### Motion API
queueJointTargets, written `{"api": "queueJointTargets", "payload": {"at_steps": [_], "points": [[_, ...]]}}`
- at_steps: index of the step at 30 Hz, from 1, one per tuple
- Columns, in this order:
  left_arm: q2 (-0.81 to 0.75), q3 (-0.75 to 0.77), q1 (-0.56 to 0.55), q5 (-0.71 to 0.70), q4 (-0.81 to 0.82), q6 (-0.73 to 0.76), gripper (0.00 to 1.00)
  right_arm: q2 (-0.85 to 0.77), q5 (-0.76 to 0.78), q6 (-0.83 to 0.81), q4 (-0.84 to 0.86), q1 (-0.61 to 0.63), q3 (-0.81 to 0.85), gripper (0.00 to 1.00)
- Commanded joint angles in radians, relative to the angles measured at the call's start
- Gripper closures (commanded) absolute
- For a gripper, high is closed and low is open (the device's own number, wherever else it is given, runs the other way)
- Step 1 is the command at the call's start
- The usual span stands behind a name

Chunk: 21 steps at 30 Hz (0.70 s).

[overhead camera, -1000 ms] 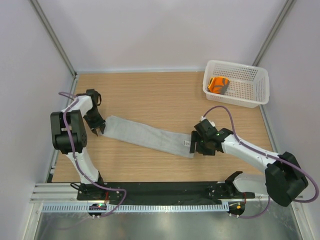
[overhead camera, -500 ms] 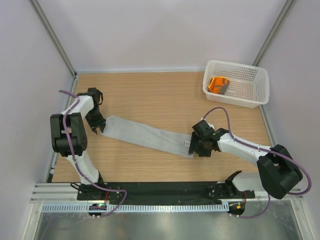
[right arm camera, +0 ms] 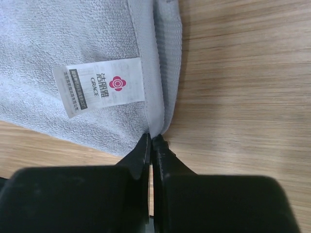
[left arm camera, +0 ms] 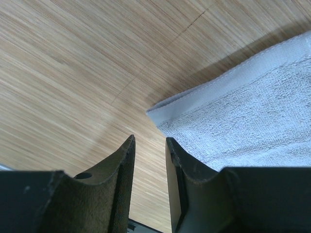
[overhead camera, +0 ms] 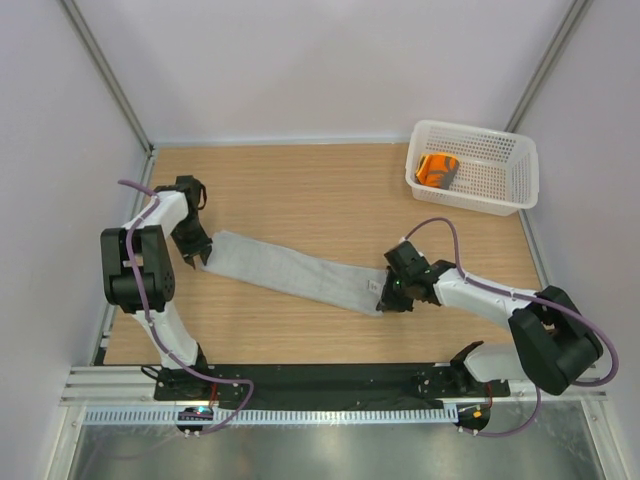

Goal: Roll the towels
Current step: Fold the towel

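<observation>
Right gripper has crept onto the grey towel's tag end, claw now pinching the hem. Left gripper, slightly spread and empty, sits just off the towel's opposite corner. Rolling looks ready to begin.

A: State of the grey towel?
B: Light terry, folded into a long narrow strip, flat, unrolled. It runs diagonally from centre-left down to centre-right. The white tag is face-up near the right end.
A: And the orange towel?
B: Upper right, inside the basket. Bunched, possibly rolled.
</observation>
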Motion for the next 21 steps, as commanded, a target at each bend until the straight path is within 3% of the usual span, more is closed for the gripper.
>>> {"api": "queueJointTargets", "payload": {"at_steps": [1,8,11,15,21], "points": [[-0.040,-0.013,-0.007,-0.015,-0.006,-0.012,0.68,0.029,0.090,0.000,-0.050,0.001,0.003,0.99],[-0.124,-0.094,-0.052,0.076,0.003,-0.075,0.70,-0.030,0.277,-0.075,-0.311,-0.080,0.106,0.99],[-0.216,-0.112,-0.171,0.071,-0.003,-0.129,0.72,-0.039,0.230,-0.125,-0.297,-0.106,0.137,0.99],[-0.296,-0.085,-0.367,0.045,-0.020,-0.213,0.75,0.088,0.279,-0.186,-0.386,-0.108,0.310,0.99],[-0.240,-0.013,-0.604,0.086,0.039,-0.308,0.79,0.265,0.369,-0.314,-0.411,-0.152,0.534,0.99]]}}
